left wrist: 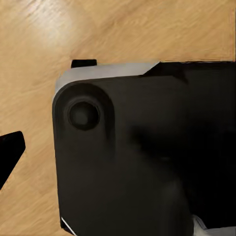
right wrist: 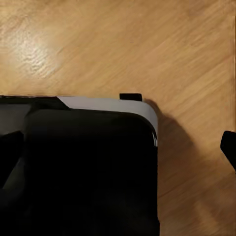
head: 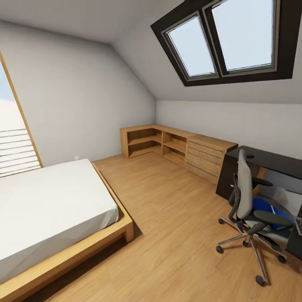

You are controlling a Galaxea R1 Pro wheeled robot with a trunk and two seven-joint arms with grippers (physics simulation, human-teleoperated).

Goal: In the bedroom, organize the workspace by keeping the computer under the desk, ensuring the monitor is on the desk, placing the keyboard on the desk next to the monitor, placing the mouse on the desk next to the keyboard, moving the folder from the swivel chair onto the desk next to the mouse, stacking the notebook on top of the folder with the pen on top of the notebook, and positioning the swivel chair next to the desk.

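We see the swivel chair (head: 247,197) before the dark desk (head: 272,161), with the blue folder (head: 268,212) on its seat (gripper openings we cannot tell)

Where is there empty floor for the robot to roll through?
The wood floor is bare between the bed and the swivel chair, back to the low shelves. It is crowded by the dark desk, where the chair, holding the blue folder, blocks the way.

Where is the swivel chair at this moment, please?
In the head view the swivel chair stands on the wooden floor at the lower right, directly in front of the dark desk, with something blue on its seat.
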